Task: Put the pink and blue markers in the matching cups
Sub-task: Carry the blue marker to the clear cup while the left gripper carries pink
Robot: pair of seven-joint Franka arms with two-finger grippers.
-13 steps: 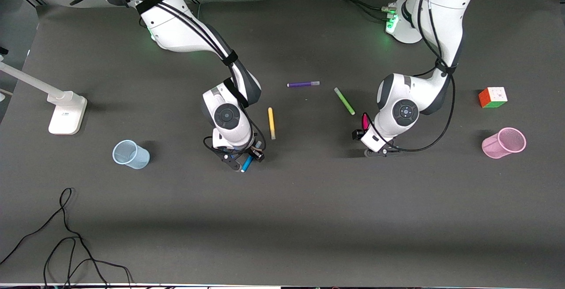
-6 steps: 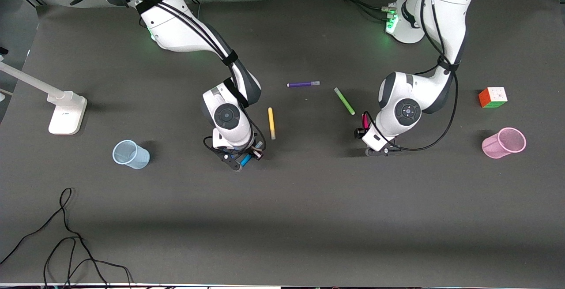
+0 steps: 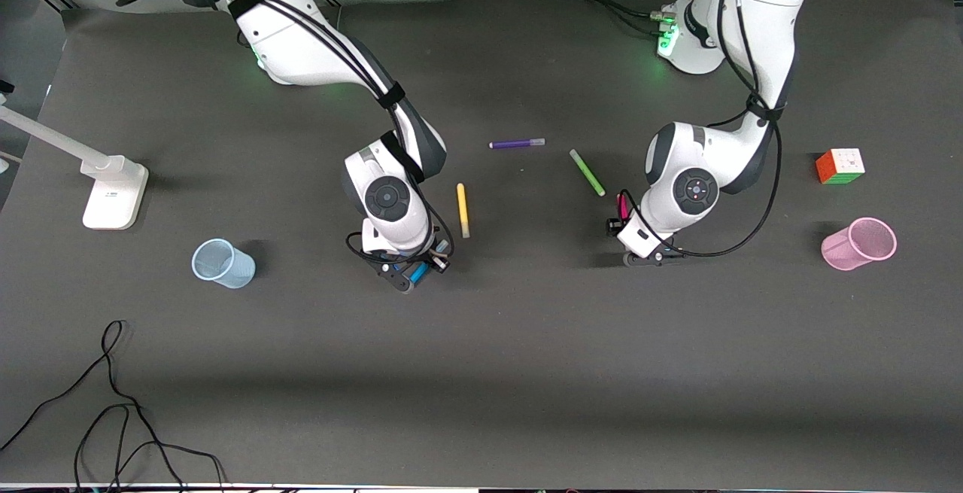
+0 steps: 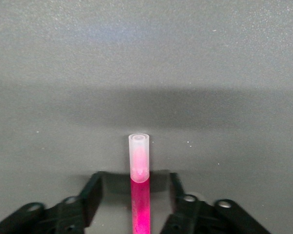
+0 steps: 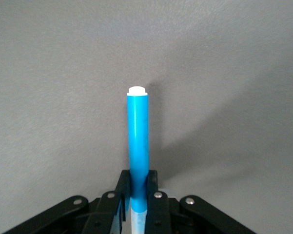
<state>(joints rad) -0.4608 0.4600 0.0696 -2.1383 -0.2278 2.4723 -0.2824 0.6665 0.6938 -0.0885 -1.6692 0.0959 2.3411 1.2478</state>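
The blue marker (image 5: pixel 137 136) is clamped between the fingers of my right gripper (image 5: pixel 138 176), which is shut on it low over the middle of the table. In the front view this marker (image 3: pixel 420 272) pokes out under the right gripper (image 3: pixel 412 276). The pink marker (image 4: pixel 140 195) lies on the mat between the fingers of my left gripper (image 4: pixel 135 181), which is open with a gap on each side. Only a short pink stretch (image 3: pixel 622 205) shows beside the left gripper (image 3: pixel 643 257). The pale blue cup (image 3: pixel 223 263) stands toward the right arm's end, the pink cup (image 3: pixel 860 244) toward the left arm's end.
A yellow pen (image 3: pixel 463 210), a purple pen (image 3: pixel 516 144) and a green pen (image 3: pixel 587 172) lie between the two arms. A colour cube (image 3: pixel 840 166) sits beside the pink cup. A white lamp base (image 3: pixel 114 192) and a loose black cable (image 3: pixel 113 403) are at the right arm's end.
My right gripper has shut on the blue marker, which now shows shorter under the hand. The left gripper has stayed at about the same height around the pink marker and its fingers have narrowed.
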